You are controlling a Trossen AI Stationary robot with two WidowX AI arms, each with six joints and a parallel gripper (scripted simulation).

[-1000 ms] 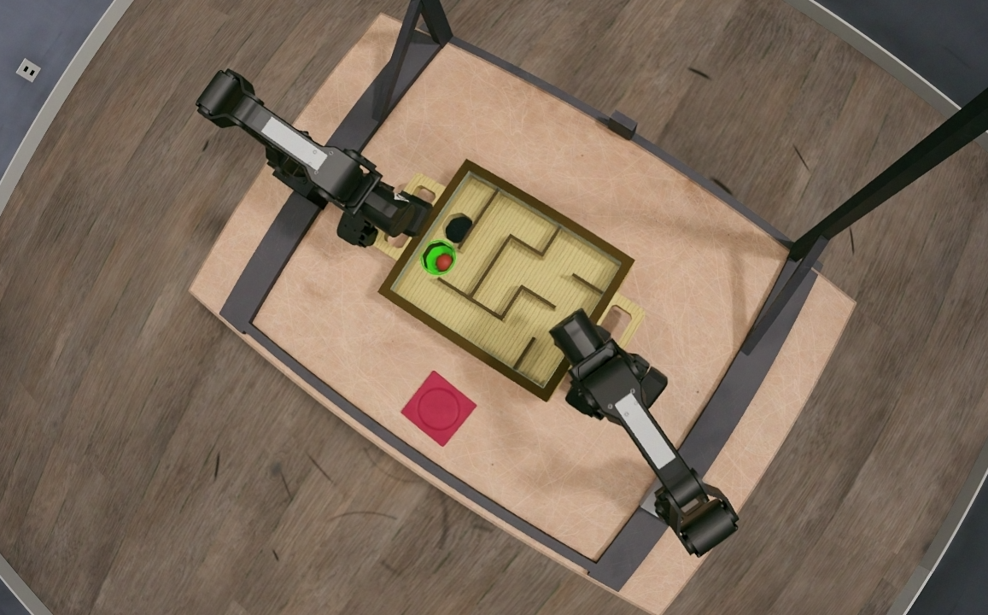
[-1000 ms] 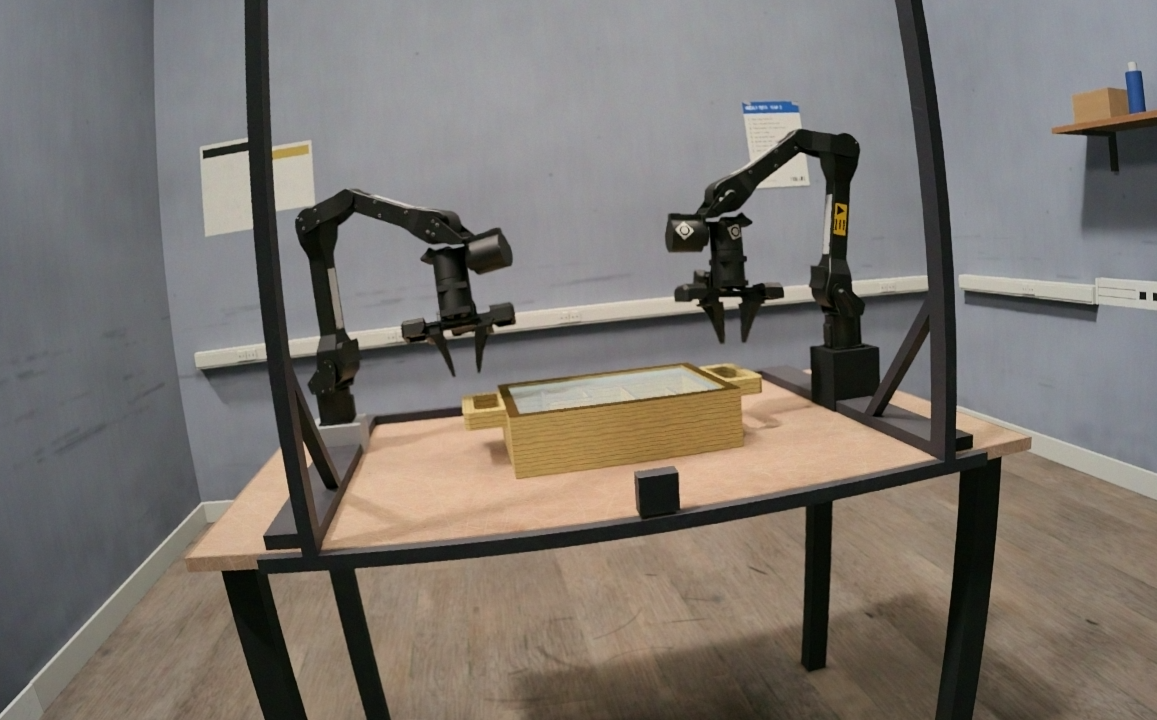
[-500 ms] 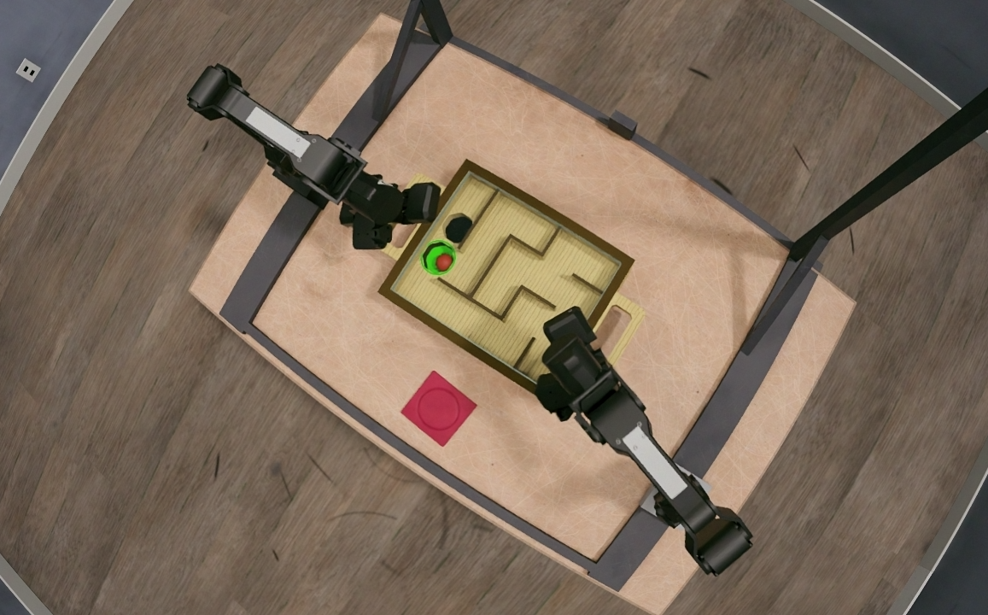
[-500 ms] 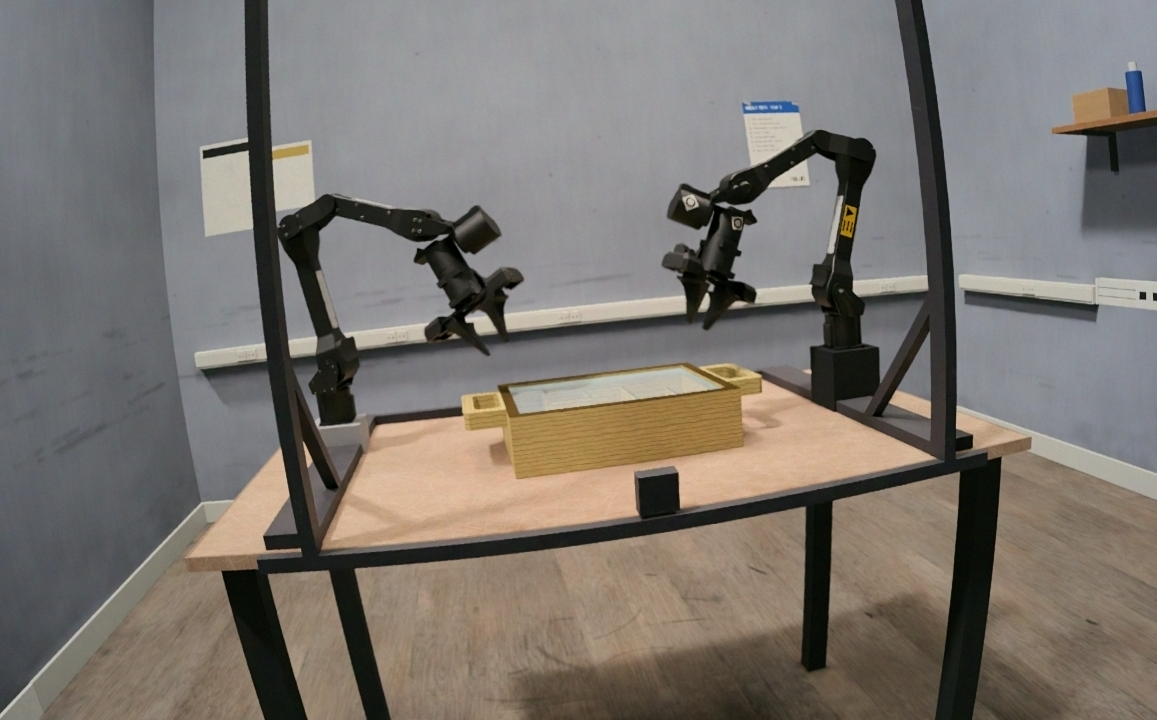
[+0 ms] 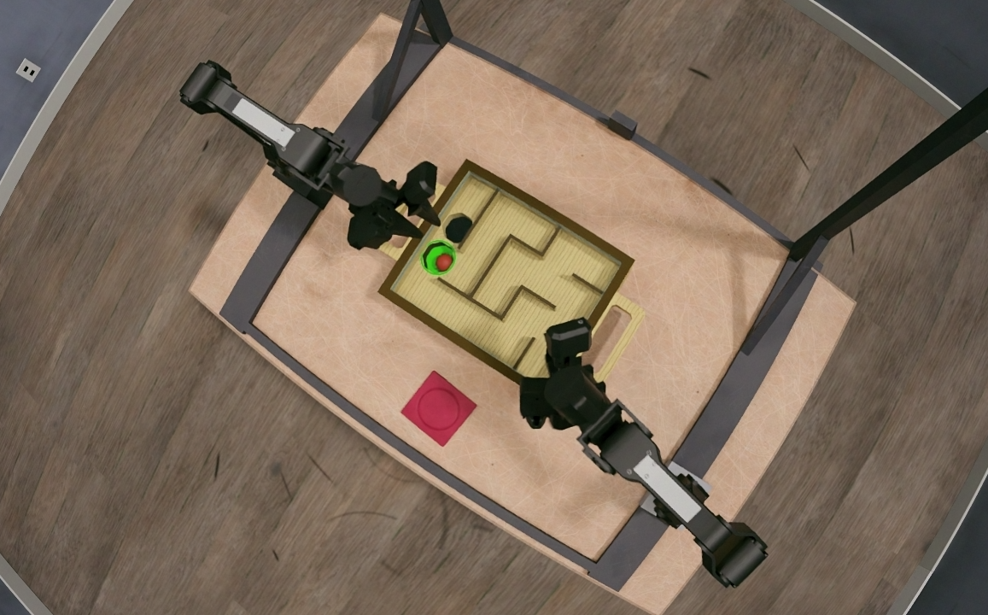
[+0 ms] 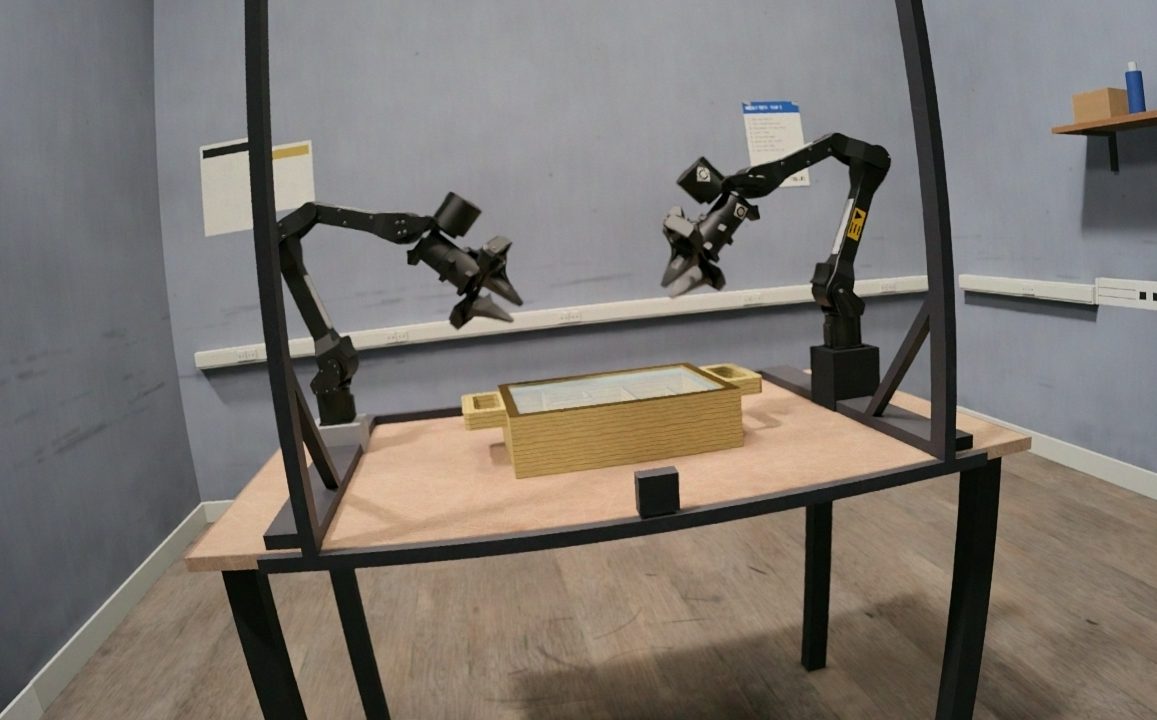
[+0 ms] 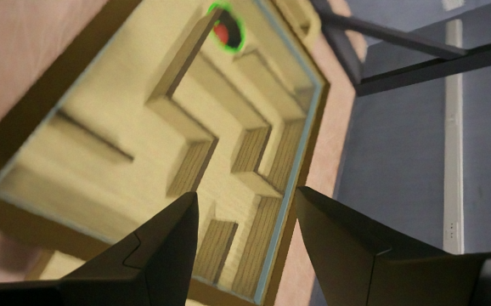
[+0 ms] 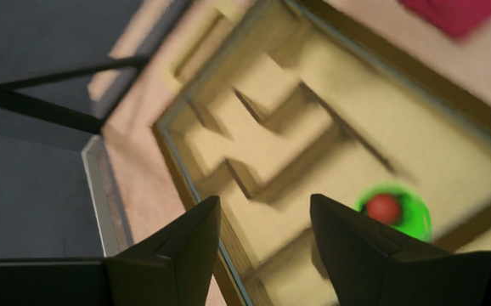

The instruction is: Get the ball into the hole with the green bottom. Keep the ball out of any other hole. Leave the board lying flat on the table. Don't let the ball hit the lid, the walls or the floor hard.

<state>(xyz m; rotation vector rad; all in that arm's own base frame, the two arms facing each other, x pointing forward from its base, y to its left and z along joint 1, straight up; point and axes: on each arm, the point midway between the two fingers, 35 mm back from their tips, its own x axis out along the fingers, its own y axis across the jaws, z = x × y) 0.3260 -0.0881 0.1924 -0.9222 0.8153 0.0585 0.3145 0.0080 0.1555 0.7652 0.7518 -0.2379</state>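
ball in the green-bottomed hole, both claws off the board

the ball (image 5: 443,262) (image 7: 221,32) (image 8: 384,209) sits within the green-rimmed hole (image 5: 430,263) (image 8: 417,221), and the board (image 5: 551,212) (image 6: 627,438) (image 7: 50,81) (image 8: 424,72) lies flat on the surface (image 5: 681,244) (image 6: 421,501) (image 7: 12,51). the task looks done; what remains, i judge, is backing off cleanly.

the left claw (image 5: 551,371) (image 6: 516,311) (image 7: 247,200) and right claw (image 5: 428,229) (image 6: 671,290) (image 8: 265,204) stand part-wide with nothing between their fingers, both raised over the board. best lift straight up before swinging outward, so no tip catches the lid (image 6: 600,390) or a handle (image 5: 629,336) (image 6: 484,420). a knock could jolt the ball.

the dark hole (image 5: 458,227) is close by, so tilting now would be needless risk. a red tile (image 5: 457,405) (image 8: 458,17) lies apart from the board; frame posts (image 6: 931,223) flank the workspace, so keep elbows in.
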